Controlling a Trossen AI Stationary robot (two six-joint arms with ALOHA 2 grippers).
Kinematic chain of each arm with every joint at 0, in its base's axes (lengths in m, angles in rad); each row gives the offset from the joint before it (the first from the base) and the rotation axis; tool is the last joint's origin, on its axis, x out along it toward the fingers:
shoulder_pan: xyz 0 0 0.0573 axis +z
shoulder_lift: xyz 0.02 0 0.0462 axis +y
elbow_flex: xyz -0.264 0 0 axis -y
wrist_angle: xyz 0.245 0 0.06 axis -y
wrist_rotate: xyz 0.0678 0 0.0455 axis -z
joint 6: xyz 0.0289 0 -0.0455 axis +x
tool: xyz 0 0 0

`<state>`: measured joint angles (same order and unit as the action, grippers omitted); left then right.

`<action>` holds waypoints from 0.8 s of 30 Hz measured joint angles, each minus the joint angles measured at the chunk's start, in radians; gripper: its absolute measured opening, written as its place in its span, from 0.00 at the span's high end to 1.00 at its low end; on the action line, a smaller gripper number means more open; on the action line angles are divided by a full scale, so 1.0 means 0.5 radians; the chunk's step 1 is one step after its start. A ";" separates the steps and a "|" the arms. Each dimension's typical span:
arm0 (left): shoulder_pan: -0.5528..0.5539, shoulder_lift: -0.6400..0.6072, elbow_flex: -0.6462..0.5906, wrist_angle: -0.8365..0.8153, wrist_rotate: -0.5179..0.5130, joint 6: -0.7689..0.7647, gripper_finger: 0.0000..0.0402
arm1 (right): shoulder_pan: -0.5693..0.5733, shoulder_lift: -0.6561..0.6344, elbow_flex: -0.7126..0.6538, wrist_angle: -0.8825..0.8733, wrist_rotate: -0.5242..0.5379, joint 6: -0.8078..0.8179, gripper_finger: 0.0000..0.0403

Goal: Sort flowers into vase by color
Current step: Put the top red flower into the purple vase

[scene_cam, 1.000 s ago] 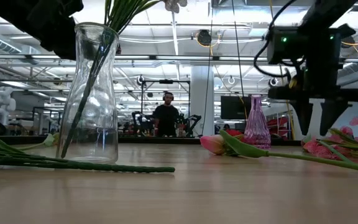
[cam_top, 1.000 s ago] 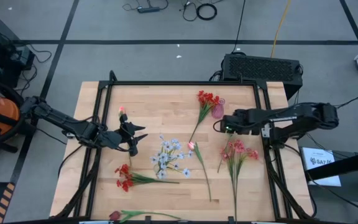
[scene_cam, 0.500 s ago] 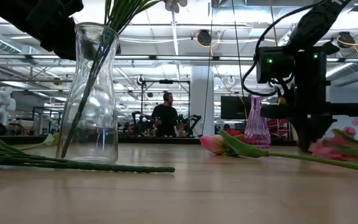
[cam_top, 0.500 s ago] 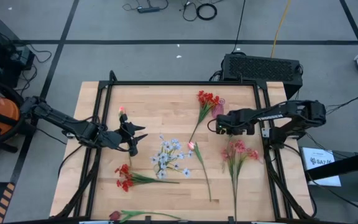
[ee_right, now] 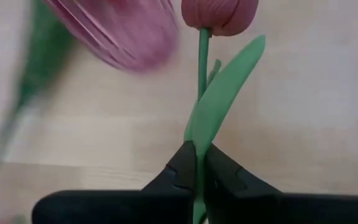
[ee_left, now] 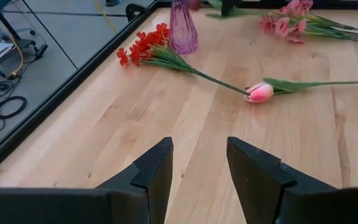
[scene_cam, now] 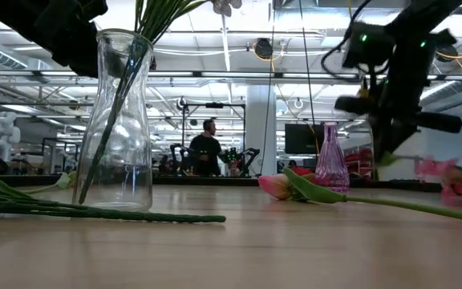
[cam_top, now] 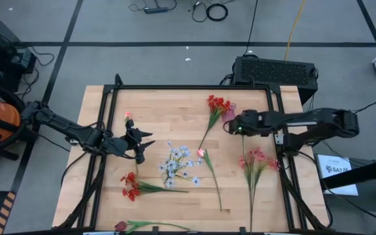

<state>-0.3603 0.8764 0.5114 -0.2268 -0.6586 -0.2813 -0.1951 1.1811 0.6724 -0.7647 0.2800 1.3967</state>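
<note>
My right gripper [ee_right: 197, 149] is shut on the stem of a dark pink tulip-like flower [ee_right: 219, 12]. It hovers beside the pink vase [cam_top: 229, 115] at the far right. Under it lies the pink spray [cam_top: 256, 158]. On the wood also lie a pink tulip [cam_top: 201, 153], a red spray [cam_top: 217, 104] whose blossoms lie by the pink vase, another red spray [cam_top: 130, 186], a bud [cam_top: 128, 116] and a red bud [cam_top: 121, 226]. Pale blue blossoms [cam_top: 178, 163] stand on stems in the clear vase [scene_cam: 119, 120]. My left gripper [ee_left: 199, 162] waits open by that vase. My right gripper pinches the tulip's thin green stem [ee_right: 199, 155] between its two fingertips, just behind the leaf [ee_right: 225, 87]. The fingers slant steeply down from above and lie across the stem. Bud and leaf stick out past the fingertips; the fingers [scene_cam: 387, 148] stand well above the tabletop.
A black frame [cam_top: 175, 87] runs around the table's edges. A black box [cam_top: 276, 70] sits beyond the far right corner. Bare wood [cam_top: 168, 124] lies between the two arms. A person [scene_cam: 205, 148] stands in the room behind.
My right gripper has dipped to the flowers at the right, shut on the tulip's stem and risen again, ending a little nearer the far edge and the pink vase. The pink spray has slid slightly toward the table's right edge.
</note>
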 joint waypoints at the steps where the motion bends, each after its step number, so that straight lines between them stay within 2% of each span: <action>1: 0.000 0.000 0.000 0.000 0.000 0.000 0.60 | 0.000 -0.077 0.000 -0.002 0.030 -0.011 0.99; 9: 0.000 0.000 0.000 0.001 0.000 0.000 0.60 | 0.000 -0.688 0.001 -0.002 0.279 -0.129 0.99; 13: 0.000 0.000 0.000 0.001 0.000 0.000 0.60 | 0.000 -0.931 0.000 0.068 0.523 -0.391 0.99; 17: 0.000 0.000 0.000 0.001 0.000 0.000 0.60 | 0.000 -1.104 0.001 0.329 0.656 -0.813 0.99; 21: 0.000 0.000 0.000 0.001 0.000 0.001 0.60 | 0.000 -1.172 0.001 0.646 0.637 -1.520 0.99; 24: 0.000 0.000 0.000 0.001 -0.001 0.001 0.60 | -0.001 -1.163 0.001 0.847 0.626 -1.823 0.99</action>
<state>-0.3603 0.8764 0.5114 -0.2264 -0.6590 -0.2810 -0.1955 0.5998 0.6727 -0.3413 0.5930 0.4852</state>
